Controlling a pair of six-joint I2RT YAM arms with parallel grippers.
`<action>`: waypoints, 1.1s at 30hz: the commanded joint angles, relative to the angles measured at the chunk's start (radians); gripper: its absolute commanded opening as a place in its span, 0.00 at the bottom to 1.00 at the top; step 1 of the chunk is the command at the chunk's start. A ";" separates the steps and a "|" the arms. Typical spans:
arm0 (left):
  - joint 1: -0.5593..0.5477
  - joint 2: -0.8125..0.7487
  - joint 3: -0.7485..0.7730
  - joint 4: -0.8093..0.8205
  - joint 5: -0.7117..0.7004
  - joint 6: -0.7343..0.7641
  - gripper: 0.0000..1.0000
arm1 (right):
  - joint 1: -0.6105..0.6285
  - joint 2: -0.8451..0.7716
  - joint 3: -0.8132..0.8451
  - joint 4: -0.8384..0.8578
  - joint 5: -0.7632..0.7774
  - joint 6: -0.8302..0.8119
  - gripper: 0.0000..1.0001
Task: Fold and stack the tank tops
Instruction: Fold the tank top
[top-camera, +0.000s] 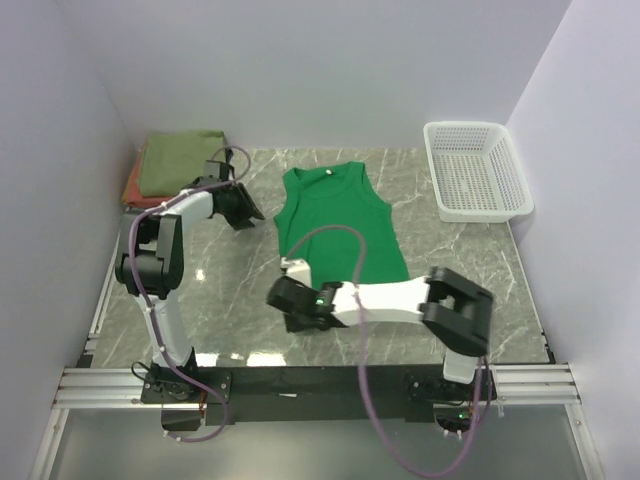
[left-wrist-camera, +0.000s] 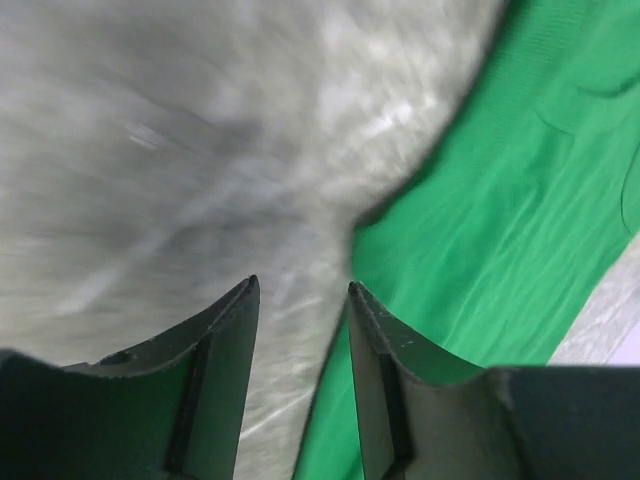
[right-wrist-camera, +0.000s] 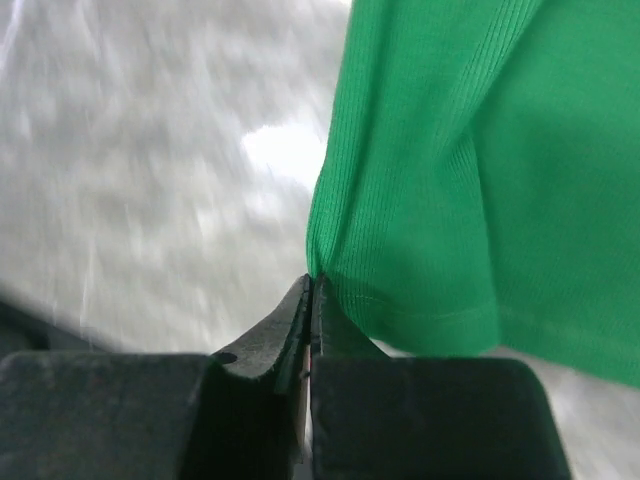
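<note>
- Top external view, by count: three tank tops, one basket, and two arms with a two-finger gripper each.
- Beyond the left gripper's (top-camera: 240, 210) fingers and off to their left is a pile of two folded tops. The olive green top (top-camera: 180, 160) lies uppermost. The rust-red top (top-camera: 131, 187) is under it, with only its left and near edges showing.
- The left gripper hangs over the bare table (top-camera: 230, 300), a glossy grey slab veined like stone.
- In the left wrist view, the left gripper (left-wrist-camera: 301, 285) has its dark, curved fingers (left-wrist-camera: 215, 370) apart with nothing between them. The edge of the green top (left-wrist-camera: 500, 230) runs just to the left of the right-hand finger.
- The green top (top-camera: 335, 215) lies spread flat between the two grippers, its scooped neck and wide straps on the far side. It is a soft, finely ribbed knit.
- The right gripper (top-camera: 295, 290) sits at the near left corner of that top's hem.
- In the right wrist view, the right gripper's (right-wrist-camera: 308, 285) fingers (right-wrist-camera: 270, 350) are pressed together on a pinch of the green top (right-wrist-camera: 450, 180). The cloth gathers into a fold at the tips, and the hem seam shows just to their right.
- A purple cable (top-camera: 362, 250) loops up from the right arm and crosses in front of the lower part of the green top.
- Well to the right of the right fingers and beyond them stands the basket (top-camera: 465, 127). It is white plastic mesh, rectangular, with flared walls.
</note>
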 joint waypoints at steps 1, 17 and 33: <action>-0.063 -0.008 -0.046 0.166 0.035 -0.063 0.47 | 0.011 -0.160 -0.138 0.124 -0.087 0.042 0.00; -0.152 0.050 -0.086 0.137 -0.130 -0.124 0.21 | 0.007 -0.318 -0.238 0.081 -0.071 0.090 0.00; -0.085 -0.096 -0.023 -0.116 -0.478 -0.066 0.01 | 0.037 -0.143 -0.046 0.182 -0.349 0.056 0.00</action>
